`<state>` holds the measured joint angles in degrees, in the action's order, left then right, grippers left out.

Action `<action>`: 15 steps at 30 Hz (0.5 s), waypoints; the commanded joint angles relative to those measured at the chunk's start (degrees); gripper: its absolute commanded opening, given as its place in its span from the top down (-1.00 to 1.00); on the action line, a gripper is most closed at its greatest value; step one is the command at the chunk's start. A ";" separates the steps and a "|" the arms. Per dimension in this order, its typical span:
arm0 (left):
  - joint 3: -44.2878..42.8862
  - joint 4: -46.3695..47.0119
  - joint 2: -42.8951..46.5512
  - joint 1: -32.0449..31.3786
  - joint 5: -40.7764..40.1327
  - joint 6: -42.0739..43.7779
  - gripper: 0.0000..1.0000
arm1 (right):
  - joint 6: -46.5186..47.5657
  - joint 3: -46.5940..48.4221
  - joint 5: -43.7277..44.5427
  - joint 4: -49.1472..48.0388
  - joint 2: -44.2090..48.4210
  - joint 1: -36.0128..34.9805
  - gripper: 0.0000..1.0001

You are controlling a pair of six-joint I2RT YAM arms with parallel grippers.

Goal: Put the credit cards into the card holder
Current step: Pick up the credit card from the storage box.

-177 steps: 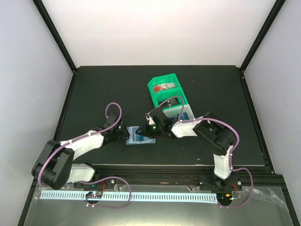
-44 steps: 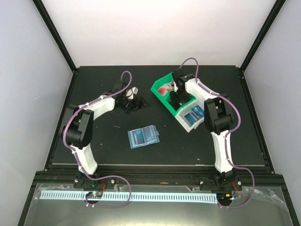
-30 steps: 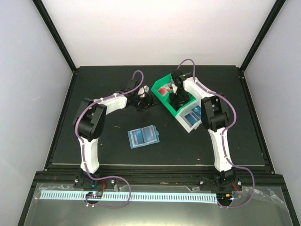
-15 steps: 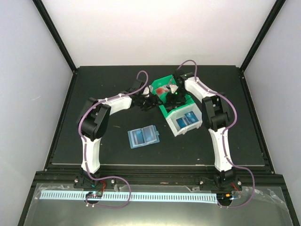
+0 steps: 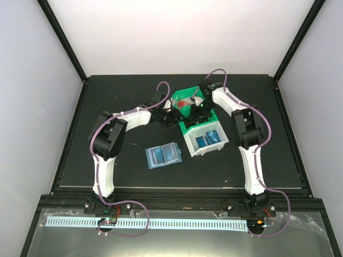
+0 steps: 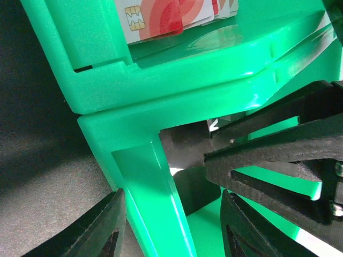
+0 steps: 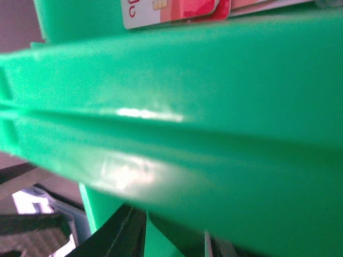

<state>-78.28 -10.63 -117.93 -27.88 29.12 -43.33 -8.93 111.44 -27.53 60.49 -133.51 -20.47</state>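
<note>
The teal-blue card holder (image 5: pixel 163 155) lies open on the black mat, apart from both grippers. Red-and-white credit cards (image 5: pixel 187 100) lie in the green bin (image 5: pixel 184 127); they also show in the left wrist view (image 6: pixel 161 16) and the right wrist view (image 7: pixel 171 10). Blue cards (image 5: pixel 208 140) lie in the white bin (image 5: pixel 188 144). My left gripper (image 5: pixel 172 116) is open, its jaws astride the green bin's wall (image 6: pixel 171 225). My right gripper (image 5: pixel 194 110) reaches into the bin from the right and is part open; its fingers (image 6: pixel 268 155) show in the left wrist view.
The green and white bins stand joined at the back middle of the mat. Black frame posts rise at the back corners, and white walls enclose the cell. The card holder lies in front of the bins, towards the left.
The joined bins have swung and slid towards the left and front with the right gripper on them. The left gripper has moved right, up to the green bin's wall.
</note>
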 commanded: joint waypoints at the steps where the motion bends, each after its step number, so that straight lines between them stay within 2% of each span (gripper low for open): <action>1: 0.93 0.91 -0.19 -0.54 0.36 0.94 0.00 | -2.42 -1.80 -8.12 -1.31 3.71 -0.12 0.35; 15: 0.92 0.09 -0.89 -0.64 0.27 0.89 0.09 | -3.20 -5.02 -13.15 -3.90 4.08 -0.01 0.36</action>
<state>-77.69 -10.68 -117.93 -27.83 28.71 -43.05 -11.62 107.55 -38.09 57.65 -130.21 -20.14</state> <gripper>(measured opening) 0.460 0.319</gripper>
